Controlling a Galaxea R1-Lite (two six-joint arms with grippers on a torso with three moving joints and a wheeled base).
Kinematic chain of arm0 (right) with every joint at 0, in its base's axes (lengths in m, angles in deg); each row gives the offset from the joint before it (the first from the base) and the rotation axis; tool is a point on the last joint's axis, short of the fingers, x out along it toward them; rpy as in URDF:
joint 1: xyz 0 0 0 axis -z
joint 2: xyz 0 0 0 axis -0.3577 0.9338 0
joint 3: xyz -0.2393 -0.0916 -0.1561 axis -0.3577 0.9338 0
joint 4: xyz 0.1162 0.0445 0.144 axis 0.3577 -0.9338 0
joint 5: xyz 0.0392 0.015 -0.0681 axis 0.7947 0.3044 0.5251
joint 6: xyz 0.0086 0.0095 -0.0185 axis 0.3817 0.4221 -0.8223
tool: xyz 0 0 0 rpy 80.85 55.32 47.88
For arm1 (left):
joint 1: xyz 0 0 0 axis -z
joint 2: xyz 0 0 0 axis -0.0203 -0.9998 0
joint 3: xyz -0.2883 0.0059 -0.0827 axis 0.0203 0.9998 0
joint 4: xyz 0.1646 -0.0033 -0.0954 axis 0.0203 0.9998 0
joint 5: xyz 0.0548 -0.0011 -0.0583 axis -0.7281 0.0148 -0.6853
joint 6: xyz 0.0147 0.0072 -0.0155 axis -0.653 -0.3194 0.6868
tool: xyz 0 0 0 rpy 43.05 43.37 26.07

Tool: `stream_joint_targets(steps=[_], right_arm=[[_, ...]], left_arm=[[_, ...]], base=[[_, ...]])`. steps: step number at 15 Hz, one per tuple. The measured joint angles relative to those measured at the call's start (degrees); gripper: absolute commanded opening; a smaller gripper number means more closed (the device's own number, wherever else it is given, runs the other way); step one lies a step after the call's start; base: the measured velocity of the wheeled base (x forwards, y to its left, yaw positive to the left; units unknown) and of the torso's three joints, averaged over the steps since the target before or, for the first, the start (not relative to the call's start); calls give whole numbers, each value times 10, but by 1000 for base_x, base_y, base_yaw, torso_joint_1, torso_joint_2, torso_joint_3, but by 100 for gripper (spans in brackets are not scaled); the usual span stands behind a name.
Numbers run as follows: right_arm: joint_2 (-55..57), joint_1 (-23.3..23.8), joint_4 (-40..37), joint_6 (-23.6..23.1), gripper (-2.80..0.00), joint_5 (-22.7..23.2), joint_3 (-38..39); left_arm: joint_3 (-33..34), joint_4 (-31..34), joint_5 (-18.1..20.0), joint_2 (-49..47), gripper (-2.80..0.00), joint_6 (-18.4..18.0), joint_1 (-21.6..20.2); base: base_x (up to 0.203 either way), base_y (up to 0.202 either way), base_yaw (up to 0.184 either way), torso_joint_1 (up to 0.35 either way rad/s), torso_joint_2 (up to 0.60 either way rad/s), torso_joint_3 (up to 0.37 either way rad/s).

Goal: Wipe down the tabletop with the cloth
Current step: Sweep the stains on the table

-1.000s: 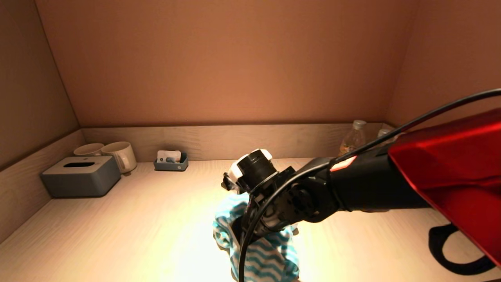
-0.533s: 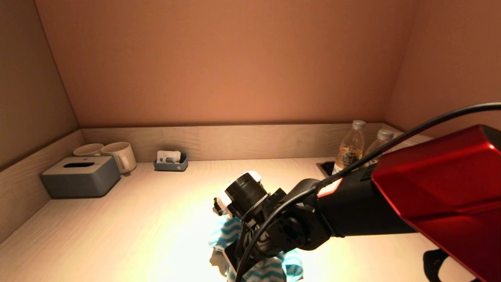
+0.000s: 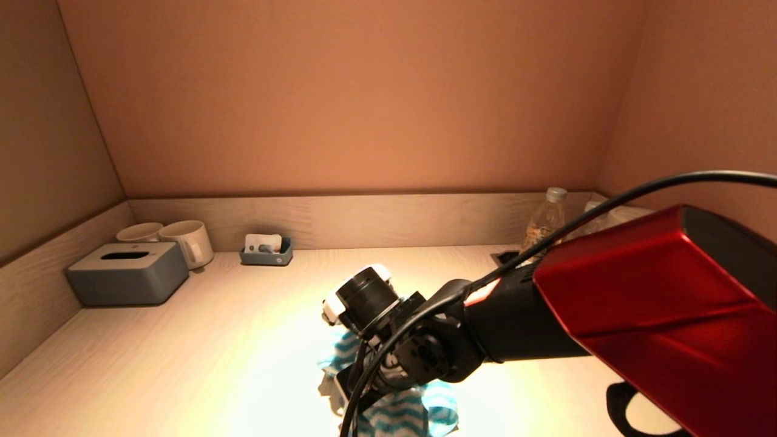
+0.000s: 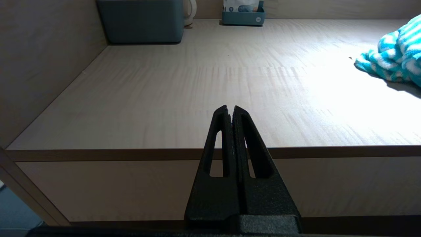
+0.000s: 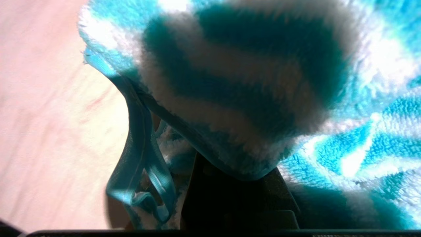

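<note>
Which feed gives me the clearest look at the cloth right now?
The right wrist view: the cloth fills it, bunched over the right tool. The left wrist view shows only one edge of it lying on the tabletop. In the head view the right arm hides most of it.

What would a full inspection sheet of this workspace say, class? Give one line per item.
Surface: pale wood tabletop, brightly lit mid-front.
Job's things: striped teal-white cloth bunched near the front edge.
Clutter: tissue box, two mugs, small tray, bottles along the back.
Grippers: right gripper buried in the cloth; left gripper shut, parked off the front edge.
Cables: black cable along the right arm.
Surroundings: plain alcove walls.
</note>
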Motion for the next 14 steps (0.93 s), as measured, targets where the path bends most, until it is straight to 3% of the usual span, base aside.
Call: stream_joint_targets(steps=[9,12,14], right_arm=[[-7,203,-7,-5,-280,-23,6],[-32,208,3,-7,-280,-25,58],[-59,164,6,-9,-280,-29,114]], left_arm=[[0,0,0,0,-280,0,0],[0,0,0,0,-280,0,0],[0,0,0,0,-280,0,0]], base=[[0,0,0,0,0,0],[0,0,0,0,0,0],[0,0,0,0,0,0]])
